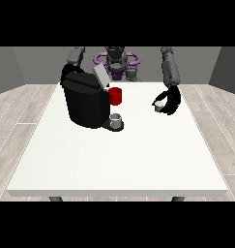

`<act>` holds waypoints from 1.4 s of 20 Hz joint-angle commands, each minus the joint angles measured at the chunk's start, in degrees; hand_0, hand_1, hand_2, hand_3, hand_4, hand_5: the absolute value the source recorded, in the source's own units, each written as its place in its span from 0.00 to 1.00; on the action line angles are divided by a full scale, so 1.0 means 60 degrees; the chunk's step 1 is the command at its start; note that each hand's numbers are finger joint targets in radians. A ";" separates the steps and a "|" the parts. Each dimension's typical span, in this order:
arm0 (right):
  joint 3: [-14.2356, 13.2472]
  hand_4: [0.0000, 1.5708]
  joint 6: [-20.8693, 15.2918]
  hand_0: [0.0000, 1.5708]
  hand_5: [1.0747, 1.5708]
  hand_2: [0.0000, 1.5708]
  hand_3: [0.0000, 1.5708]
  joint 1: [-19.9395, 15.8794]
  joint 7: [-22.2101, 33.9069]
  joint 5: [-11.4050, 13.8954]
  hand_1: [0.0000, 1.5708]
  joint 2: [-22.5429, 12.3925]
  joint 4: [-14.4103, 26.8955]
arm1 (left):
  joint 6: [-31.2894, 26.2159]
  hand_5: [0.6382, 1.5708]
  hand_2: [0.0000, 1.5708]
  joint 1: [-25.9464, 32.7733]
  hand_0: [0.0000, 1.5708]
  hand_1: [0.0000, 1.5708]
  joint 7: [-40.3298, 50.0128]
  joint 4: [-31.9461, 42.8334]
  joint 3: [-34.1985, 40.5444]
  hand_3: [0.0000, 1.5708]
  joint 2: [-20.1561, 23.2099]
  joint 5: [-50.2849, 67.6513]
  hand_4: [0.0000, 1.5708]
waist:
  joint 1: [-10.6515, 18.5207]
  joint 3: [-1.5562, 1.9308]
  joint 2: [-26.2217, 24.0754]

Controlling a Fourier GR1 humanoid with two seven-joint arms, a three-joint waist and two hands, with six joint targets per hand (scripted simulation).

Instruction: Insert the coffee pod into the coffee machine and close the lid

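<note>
Coffee pod [159, 106] sits in my hand at the view's right [169, 100], fingers curled round it; the coffee machine [86, 99], lid [100, 76] raised, stands well apart toward the view's left.

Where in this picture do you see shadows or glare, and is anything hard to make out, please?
Front view: lighting is flat and even, with no glare on the white table; the black coffee machine shows almost no surface detail; the hand at the view's right is dark, so the pale coffee pod at it is clearly distinguishable.
</note>
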 commanded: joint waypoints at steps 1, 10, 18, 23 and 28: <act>-0.0613 0.33 0.0602 0.00 1.00 0.00 0.00 -0.0264 -0.0438 -0.0679 0.00 -0.0419 0.0129 | 0.0557 1.00 0.69 -0.0164 0.62 0.62 -0.0297 0.0133 -0.0065 0.55 0.0093 -0.0372 0.21 | -0.0159 0.0002 0.0293; 0.0046 0.31 -0.0001 0.00 1.00 0.00 0.00 0.0152 -0.0407 -0.0182 0.00 0.0267 -0.0258 | 0.0649 1.00 0.89 -0.0698 0.81 0.81 -0.0945 0.0817 0.0013 0.87 0.0436 -0.0775 0.32 | -0.0261 -0.0002 0.0466; -0.0736 0.27 0.0229 0.00 1.00 0.00 0.00 0.0292 -0.0944 -0.0714 0.00 0.0145 0.1555 | -0.1408 1.00 0.89 -0.1432 0.85 0.85 -0.0852 -0.0340 -0.0530 0.87 0.0420 -0.0776 0.38 | 0.0373 0.0010 -0.0931; -0.0523 0.31 0.0455 0.00 1.00 0.00 0.00 0.0109 -0.1177 -0.0653 0.00 -0.0091 0.1941 | -0.2018 1.00 0.85 -0.2487 0.80 0.80 -0.0175 -0.0558 -0.0430 0.82 0.0558 -0.0779 0.35 | 0.0075 0.0010 -0.0776; -0.0323 0.28 -0.0035 0.00 1.00 0.00 0.00 -0.0311 -0.0901 -0.0436 0.00 0.0257 0.2060 | -0.1979 1.00 0.85 -0.2792 0.80 0.80 0.0442 -0.0753 -0.0417 0.82 0.0006 -0.0893 0.36 | 0.0084 0.0006 -0.0888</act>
